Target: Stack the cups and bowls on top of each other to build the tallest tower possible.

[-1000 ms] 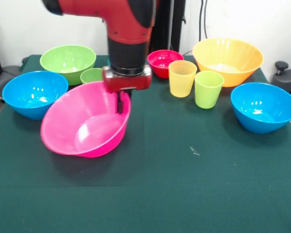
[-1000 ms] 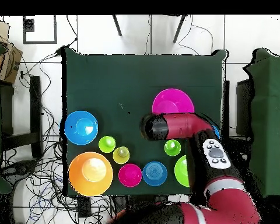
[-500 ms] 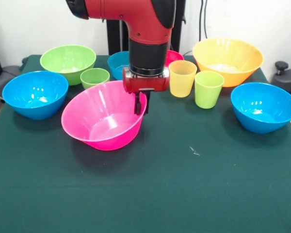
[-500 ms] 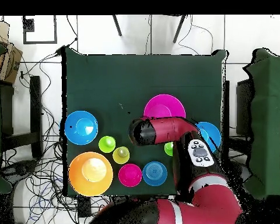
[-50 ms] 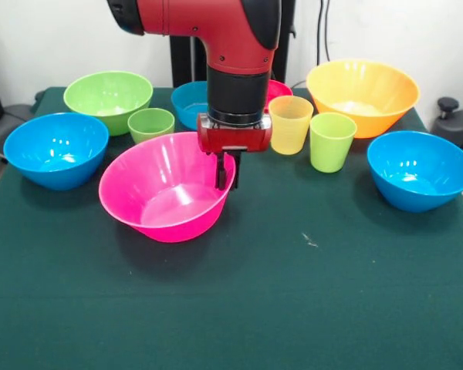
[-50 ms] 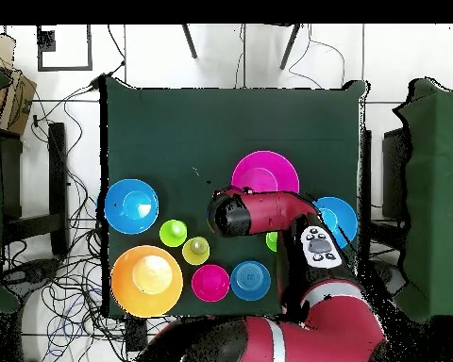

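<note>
My gripper (image 5: pixel 224 179) is shut on the right rim of the large pink bowl (image 5: pixel 163 193), which hangs just above the table near its middle, mouth up. In the overhead view the arm hides the gripper and the pink bowl (image 6: pixel 265 175) shows beside it. A yellow-orange cup (image 5: pixel 290 123) and a lime cup (image 5: pixel 331 141) stand to the right of the arm. A small green cup (image 5: pixel 151 122) stands to its left. No tower is in view: each cup and bowl is by itself.
A green bowl (image 5: pixel 108 96) and a blue bowl (image 5: pixel 55 148) sit at the left. An orange bowl (image 5: pixel 363 92) and another blue bowl (image 5: pixel 420 169) sit at the right. Behind the arm are a small blue bowl (image 5: pixel 190 100) and a red bowl (image 5: pixel 276 87).
In the front view the gripper carried the pink bowl to the right, and the bowl became less tilted. Over the last half second it barely moved.
</note>
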Controlling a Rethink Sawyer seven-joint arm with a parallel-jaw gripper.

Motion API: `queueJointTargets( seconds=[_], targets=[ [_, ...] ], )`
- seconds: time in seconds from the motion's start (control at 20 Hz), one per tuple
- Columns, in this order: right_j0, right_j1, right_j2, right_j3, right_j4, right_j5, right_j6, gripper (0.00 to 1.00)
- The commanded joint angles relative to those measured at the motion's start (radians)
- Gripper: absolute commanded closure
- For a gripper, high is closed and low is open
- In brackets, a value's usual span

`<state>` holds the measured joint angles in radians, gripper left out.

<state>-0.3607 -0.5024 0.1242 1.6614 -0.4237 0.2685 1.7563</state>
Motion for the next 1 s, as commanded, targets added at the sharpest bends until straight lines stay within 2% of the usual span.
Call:
queueJointTargets(
  seconds=[0.05, 0.5, 0.7, 1.0],
  targets=[
    [0.068, 0.106, 0.044, 0.041, 0.087, -0.020, 0.213, 1.00],
    [0.149, 0.079, 0.009, 0.069, 0.206, -0.011, 0.275, 1.00],
    [0.207, 0.062, -0.031, 0.064, 0.246, -0.002, 0.299, 1.00],
    [0.267, 0.097, -0.059, 0.029, 0.289, -0.040, 0.324, 1.00]
  ],
)
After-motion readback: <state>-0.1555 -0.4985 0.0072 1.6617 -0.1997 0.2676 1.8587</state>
